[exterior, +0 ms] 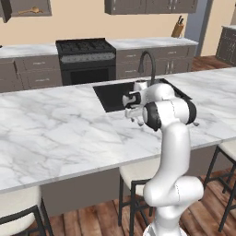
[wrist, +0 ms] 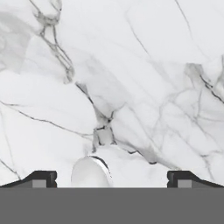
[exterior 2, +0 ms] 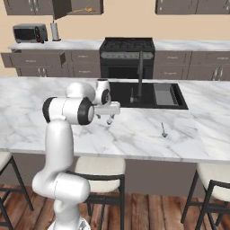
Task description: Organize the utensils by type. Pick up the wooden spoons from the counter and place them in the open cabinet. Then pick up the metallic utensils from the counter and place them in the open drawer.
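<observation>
Wooden spoon [exterior 2: 86,9] inside open cabinet [exterior 2: 67,6]; metal spoon [exterior 2: 164,130] on counter [exterior 2: 148,130]; end effector [exterior 2: 109,117] empty, fingers apart.

The white arm rises from its base, bends at a dark-jointed elbow and reaches forward over the tabletop [exterior: 55,133]. In the left base view the gripper [exterior: 133,120] sits at about ten o'clock from the elbow; in the right base view the gripper [exterior 2: 109,120] sits at about three o'clock from it. The hand points down, its fingers [wrist: 41,178] spread wide apart with nothing between them, hanging just above the marble.
</observation>
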